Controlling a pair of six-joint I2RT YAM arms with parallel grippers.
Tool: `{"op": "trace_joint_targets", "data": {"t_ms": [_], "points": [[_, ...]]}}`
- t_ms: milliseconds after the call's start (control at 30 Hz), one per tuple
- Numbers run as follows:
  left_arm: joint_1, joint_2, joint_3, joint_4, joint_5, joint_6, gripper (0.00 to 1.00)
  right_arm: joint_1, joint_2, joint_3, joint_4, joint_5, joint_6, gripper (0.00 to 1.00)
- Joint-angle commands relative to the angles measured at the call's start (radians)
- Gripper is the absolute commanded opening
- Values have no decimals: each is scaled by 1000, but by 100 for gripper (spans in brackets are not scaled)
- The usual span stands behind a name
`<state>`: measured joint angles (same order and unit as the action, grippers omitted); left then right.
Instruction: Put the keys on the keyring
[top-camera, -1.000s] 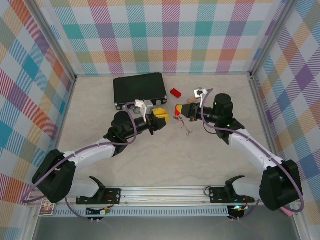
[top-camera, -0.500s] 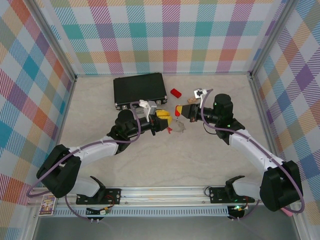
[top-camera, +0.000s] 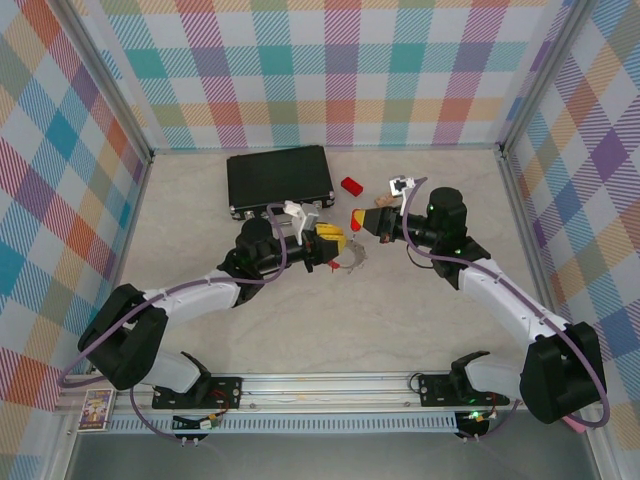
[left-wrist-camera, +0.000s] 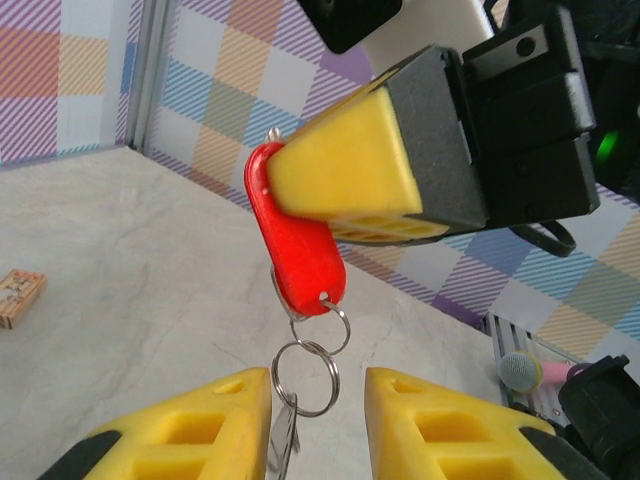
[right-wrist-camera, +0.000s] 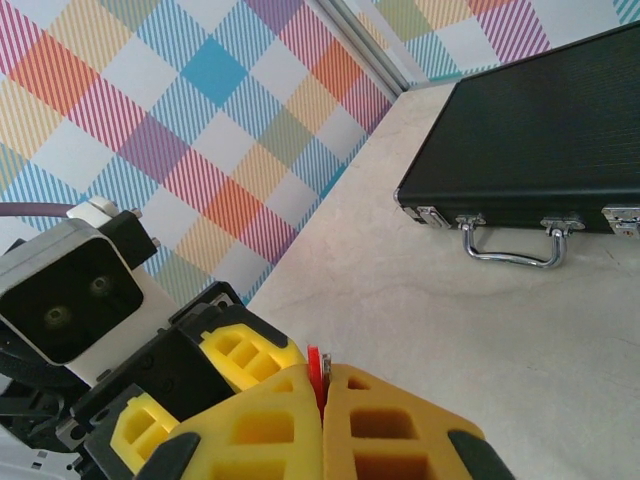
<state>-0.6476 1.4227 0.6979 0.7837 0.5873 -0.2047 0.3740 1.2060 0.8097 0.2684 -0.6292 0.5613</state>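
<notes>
The right tool (left-wrist-camera: 290, 185) is clamped tight on the red plastic part of the keyring (left-wrist-camera: 300, 255). From its own wrist camera the two yellow fingers (right-wrist-camera: 270, 420) meet with only a sliver of red between them. Below that red piece a small silver ring carries a larger one, and the whole lot hangs in the air above the desk (left-wrist-camera: 120, 260).

The left tool (left-wrist-camera: 318, 390) comes in level from the left with its fingers a narrow way apart. The larger ring dangles in the gap between them. A thin strip of metal, which looks like a key (left-wrist-camera: 284, 440), hangs down just beside the inner face of one finger. I can't tell whether it touches.

From above, the two tools (top-camera: 333, 240) (top-camera: 357, 219) meet tip to tip near the middle of the desk. A black case (top-camera: 278, 178) lies beyond the left tool, handle towards the arms. A small red block (top-camera: 351, 185) lies just beside the case's right end.
</notes>
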Motion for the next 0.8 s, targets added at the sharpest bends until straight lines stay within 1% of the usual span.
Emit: {"op": "trace_joint_targets", "data": {"t_ms": [0,200,267,467,567,767], "points": [[-7,3,29,-12,21,33,30,-3,-29,39,32,6,3,0],[-21,-16,34,-46,2,63,30,0,-35,31,32,35,12,1],[-29,-32,37,-64,-24,79,30,1,-35,30,27,45,12,1],[-65,-87,46,-151,-63,143,29,11,-37,31,21,68,4,0],[-82,-77,53,-179,-78,169,30,16,-33,32,23,68,5,0],[-82,-53,66,-167,-124,180,33,25,-44,36,21,59,3,0]]}}
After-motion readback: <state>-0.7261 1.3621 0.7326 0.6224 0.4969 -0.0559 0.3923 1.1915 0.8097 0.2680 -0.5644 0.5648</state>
